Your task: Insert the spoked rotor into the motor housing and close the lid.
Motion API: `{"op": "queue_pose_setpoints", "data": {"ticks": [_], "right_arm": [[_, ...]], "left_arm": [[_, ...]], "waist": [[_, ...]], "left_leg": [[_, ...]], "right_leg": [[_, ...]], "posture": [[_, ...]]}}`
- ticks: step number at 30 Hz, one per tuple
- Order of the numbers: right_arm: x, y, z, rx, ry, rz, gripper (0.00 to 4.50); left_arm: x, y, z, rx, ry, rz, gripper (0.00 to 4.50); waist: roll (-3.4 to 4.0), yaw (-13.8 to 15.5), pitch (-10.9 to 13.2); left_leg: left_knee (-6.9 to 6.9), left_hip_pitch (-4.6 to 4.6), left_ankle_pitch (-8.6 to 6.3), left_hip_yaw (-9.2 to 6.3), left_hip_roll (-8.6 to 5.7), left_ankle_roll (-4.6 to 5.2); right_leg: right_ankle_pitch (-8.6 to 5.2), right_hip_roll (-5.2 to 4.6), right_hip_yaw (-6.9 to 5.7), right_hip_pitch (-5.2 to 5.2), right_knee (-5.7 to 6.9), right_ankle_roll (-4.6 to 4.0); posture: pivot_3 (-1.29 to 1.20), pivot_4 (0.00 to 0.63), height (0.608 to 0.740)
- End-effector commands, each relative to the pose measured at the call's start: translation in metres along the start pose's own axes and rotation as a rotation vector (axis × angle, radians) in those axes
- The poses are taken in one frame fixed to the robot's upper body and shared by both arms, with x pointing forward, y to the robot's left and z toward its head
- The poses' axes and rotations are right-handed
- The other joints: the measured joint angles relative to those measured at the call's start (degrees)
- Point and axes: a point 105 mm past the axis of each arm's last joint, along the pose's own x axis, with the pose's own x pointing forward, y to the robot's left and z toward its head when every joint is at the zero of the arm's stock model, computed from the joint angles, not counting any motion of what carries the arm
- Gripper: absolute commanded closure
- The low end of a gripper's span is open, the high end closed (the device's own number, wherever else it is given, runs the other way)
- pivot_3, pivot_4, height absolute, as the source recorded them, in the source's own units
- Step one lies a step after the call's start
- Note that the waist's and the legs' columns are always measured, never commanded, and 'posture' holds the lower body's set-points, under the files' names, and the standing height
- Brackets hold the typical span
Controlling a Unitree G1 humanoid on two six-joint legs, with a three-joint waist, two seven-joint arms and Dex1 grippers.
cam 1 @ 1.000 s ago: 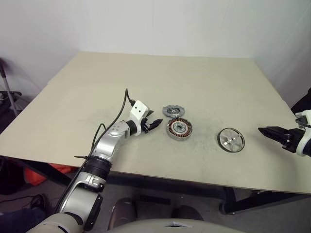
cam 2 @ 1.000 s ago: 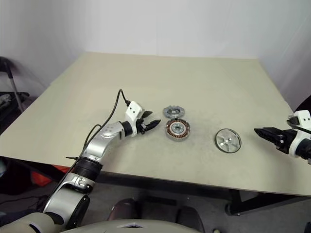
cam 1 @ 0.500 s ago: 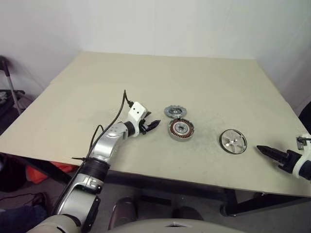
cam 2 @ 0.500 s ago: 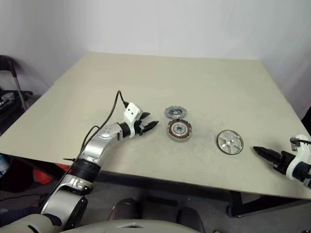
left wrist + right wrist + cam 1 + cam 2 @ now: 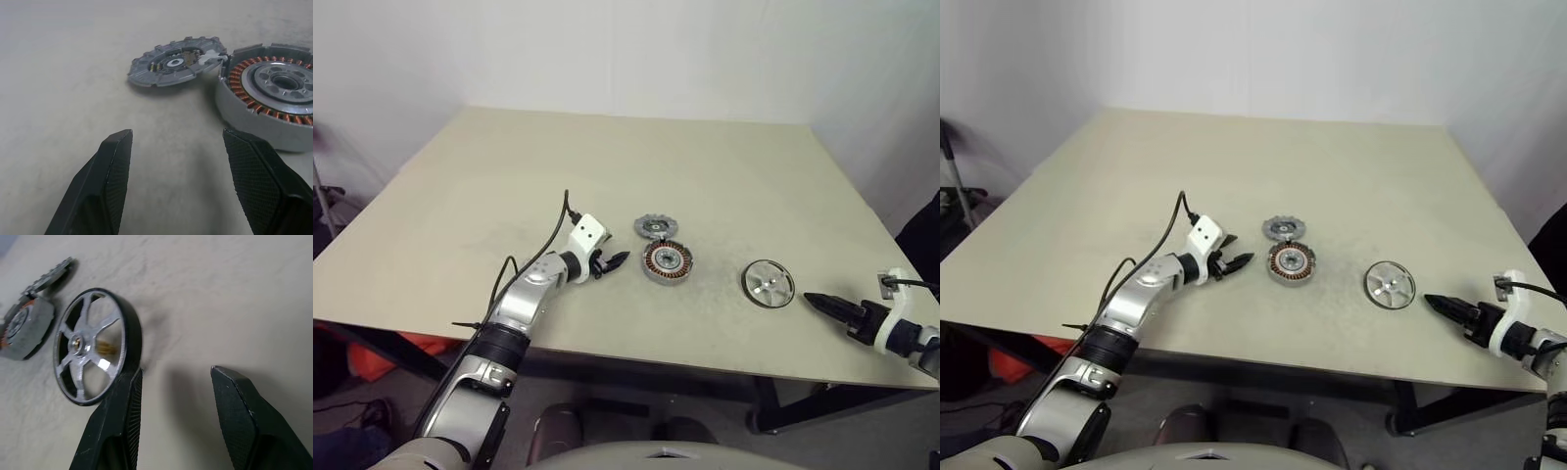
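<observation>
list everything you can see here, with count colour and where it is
round silver metal motor housing with copper-coloured coils: 1, silver and copper, middle of the table, just off the left gripper's tips
grey toothed lid disc: 1, grey, flat on the table, hinged open at the housing's far edge
spoked rotor wheel with black rim: 1, silver spokes and black rim, flat on the table to the right of the housing, apart from it
square beige table: 1, beige, carries all three parts
white wall: 1, white, behind the table
left gripper: 1, black fingers on a white wrist, open, low over the table beside the housing, holding nothing
right gripper: 1, black fingers, open, near the table's front right edge, pointing at the rotor, holding nothing
</observation>
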Motion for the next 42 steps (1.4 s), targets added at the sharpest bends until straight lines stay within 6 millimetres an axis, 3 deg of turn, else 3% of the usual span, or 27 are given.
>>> {"op": "queue_pose_setpoints", "data": {"ticks": [1,8,16,19,22,25,29,33,36,42], "right_arm": [[0.023,0.017,-0.032,0.084,0.115,0.105,2.29],[0.034,0.029,-0.026,0.079,0.118,0.159,2.29],[0.051,0.058,-0.020,0.075,0.129,0.257,2.29],[0.054,0.061,-0.017,0.089,0.126,0.259,2.85],[0.056,0.061,-0.015,0.103,0.125,0.253,3.81],[0.059,0.065,-0.008,0.116,0.115,0.259,3.99],[0.061,0.091,0.019,0.138,0.059,0.345,3.99],[0.067,0.138,0.045,0.168,0.040,0.494,3.99],[0.072,0.170,0.061,0.175,0.039,0.568,3.99],[0.092,0.187,0.066,0.245,0.126,0.496,3.99]], "left_arm": [[-0.002,0.000,0.010,0.033,-0.039,0.010,1.38],[-0.003,-0.001,0.007,0.040,-0.026,0.013,1.38],[-0.003,0.000,0.005,0.051,-0.018,0.014,1.38],[-0.003,0.001,0.004,0.056,-0.016,0.019,1.38],[-0.004,0.001,0.002,0.060,-0.010,0.023,1.38],[-0.004,0.001,0.000,0.064,-0.005,0.024,1.38],[-0.005,-0.001,-0.003,0.064,0.000,0.022,1.38],[-0.006,-0.002,-0.005,0.067,0.006,0.021,1.38],[-0.007,-0.002,-0.006,0.077,0.012,0.021,1.38],[-0.008,-0.002,-0.004,0.060,0.001,0.032,1.38]], "waist": [[-0.03,-0.1,0.0],[-0.03,-0.4,0.0],[0.02,-0.6,0.0],[0.12,-0.5,0.0],[0.04,-0.5,0.0],[0.20,-0.5,0.0],[0.49,-0.5,0.1],[1.26,0.1,0.4],[1.39,1.1,0.4],[1.39,2.5,0.4]], "left_leg": [[-0.04,-0.01,0.01,0.00,0.04,-0.02],[-0.08,0.05,0.08,-0.01,0.25,-0.14],[-0.44,0.25,0.34,-0.01,0.51,-0.58],[-0.48,0.21,0.34,-0.01,0.48,-0.57],[-0.48,0.13,0.33,-0.01,0.48,-0.56],[-0.46,0.16,0.34,0.00,0.46,-0.57],[-0.47,0.19,0.37,0.00,0.47,-0.63],[-0.45,-0.18,0.39,0.00,0.38,-0.63],[-0.48,-0.43,0.40,-0.01,0.35,-0.63],[-0.50,-0.62,0.50,0.00,0.33,-0.83]], "right_leg": [[-0.03,0.04,-0.03,-0.01,0.00,-0.06],[-0.07,0.07,-0.35,-0.05,0.00,-0.21],[-0.21,0.08,-0.84,-0.11,-0.01,-0.10],[-0.14,0.08,-0.84,-0.14,-0.03,-0.28],[-0.02,0.08,-0.84,-0.19,-0.06,-0.50],[-0.02,0.06,-0.84,-0.18,-0.05,-0.48],[-0.21,0.07,-0.84,-0.19,-0.03,-0.14],[0.03,0.05,-0.83,-0.51,0.05,-0.54],[0.06,0.04,-0.83,-0.73,0.10,-0.61],[0.05,0.03,-0.83,-0.90,0.06,-0.62]], "posture": [[0.00,0.000,0.740],[0.00,0.000,0.740],[0.00,0.000,0.740],[0.00,0.000,0.740],[0.00,0.000,0.740],[0.00,0.000,0.740],[0.00,0.000,0.740],[0.00,0.000,0.740],[0.00,0.000,0.740],[0.00,0.000,0.740]]}}
